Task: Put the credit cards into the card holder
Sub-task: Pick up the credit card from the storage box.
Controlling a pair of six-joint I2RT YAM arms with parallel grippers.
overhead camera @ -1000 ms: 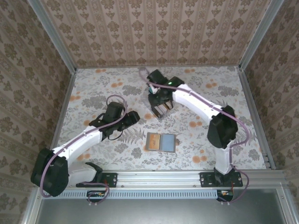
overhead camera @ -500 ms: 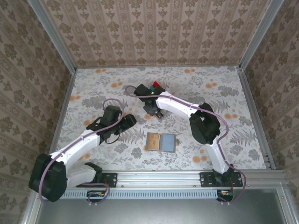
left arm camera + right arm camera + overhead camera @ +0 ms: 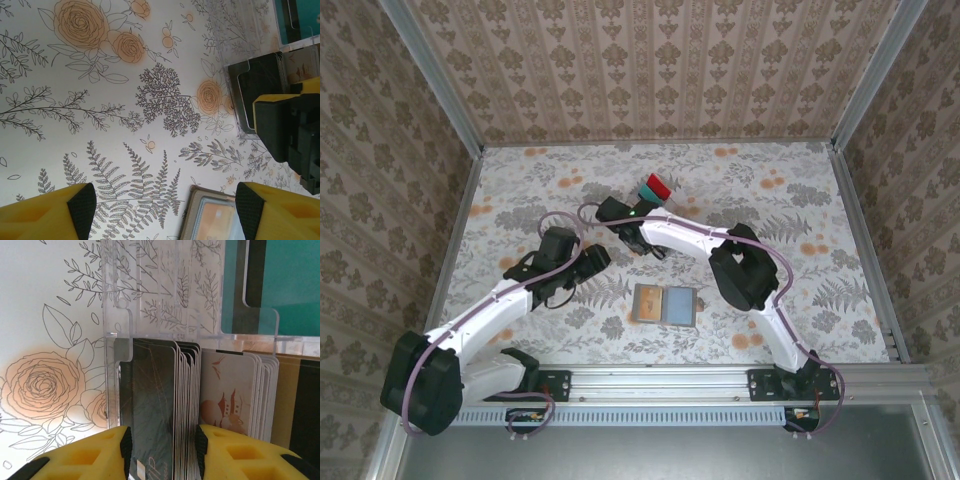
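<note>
"What's the surface (image 3: 800,200) like?"
"Pale, printed with flowers and ferns."
"And on it?"
"An open card holder (image 3: 664,305) toward the near edge, a clear rack (image 3: 160,290) farther back, apart."

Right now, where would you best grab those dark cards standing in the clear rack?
Pinch the dark cards across their flat faces at the exposed edge, coming edge-on from the open side of the rack: they stand on edge between clear dividers.
</note>
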